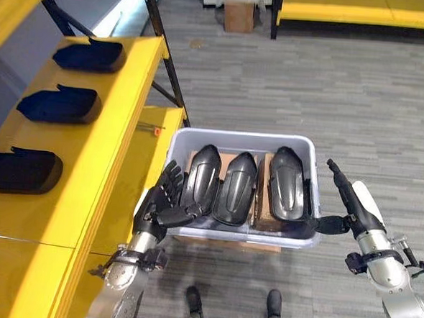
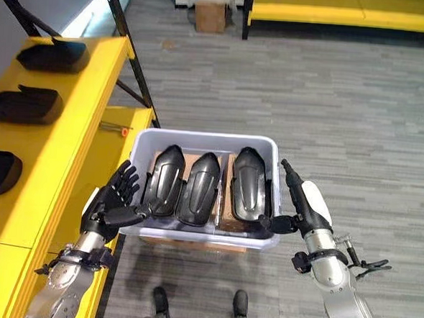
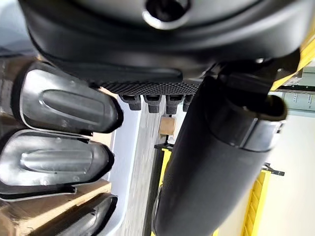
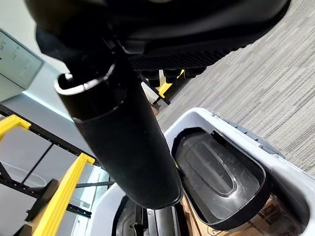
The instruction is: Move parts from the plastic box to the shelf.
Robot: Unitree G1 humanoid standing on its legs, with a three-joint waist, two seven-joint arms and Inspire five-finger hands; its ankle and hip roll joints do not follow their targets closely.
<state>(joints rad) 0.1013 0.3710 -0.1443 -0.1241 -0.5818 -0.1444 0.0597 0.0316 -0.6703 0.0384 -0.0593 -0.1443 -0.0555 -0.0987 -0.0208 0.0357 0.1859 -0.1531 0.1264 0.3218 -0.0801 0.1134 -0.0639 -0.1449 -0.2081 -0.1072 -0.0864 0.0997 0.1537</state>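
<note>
Standing at the plastic box [image 1: 308,147] at frame centre, three parts [image 1: 237,187] lying inside; left hand [image 1: 162,203] spread open above one wall, right hand [image 2: 303,200] straight-fingered clear of the other. Risking the box slipping down, being merely squeezed; shelf [image 1: 105,145] waiting at left

both eye views look down from the head, side by side, sharing the box [image 1: 243,141], the shelf [image 1: 89,159] on the left and the grey floor [image 1: 310,78]. each wrist cam sits super close behind its own hand, looking along it: the left wrist cam sees the parts [image 3: 59,162], the right the box's rim.
</note>
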